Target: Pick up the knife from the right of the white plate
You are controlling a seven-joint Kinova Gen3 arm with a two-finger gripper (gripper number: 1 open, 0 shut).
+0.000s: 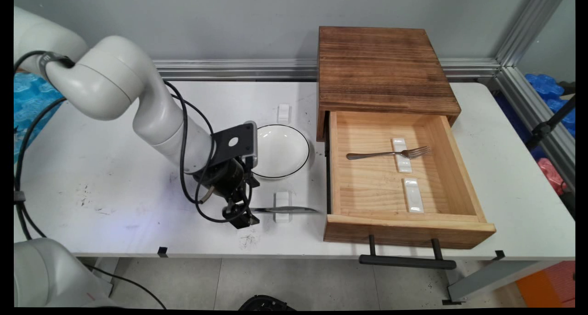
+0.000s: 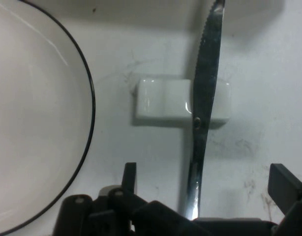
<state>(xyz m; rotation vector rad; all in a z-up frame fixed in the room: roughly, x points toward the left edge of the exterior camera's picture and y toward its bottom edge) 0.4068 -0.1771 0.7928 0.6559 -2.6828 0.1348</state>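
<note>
Main view, hand: we see the black two-finger hand (image 1: 240,214) low over the white surface (image 1: 115,168), at the handle end of a shiny metal knife (image 1: 285,209).
Main view, knife: it lies across a small white block rest (image 1: 282,206), just in front of a round white plate with a thin black rim (image 1: 280,150).
Main view, drawer: we see an open light wooden drawer (image 1: 404,227) under a dark brown wooden box (image 1: 381,69); inside it a silver fork (image 1: 390,154) lies on one small white rest (image 1: 402,155), and a second white rest (image 1: 412,195) lies nearer the front.
Hand view, hand: we see the two fingers (image 2: 284,184) wide apart, one on each side of the knife (image 2: 205,98) handle, and not pressing on it.
Hand view, knife: its blade crosses the white rest (image 2: 163,101), and the plate (image 2: 38,113) sits to the left.
</note>
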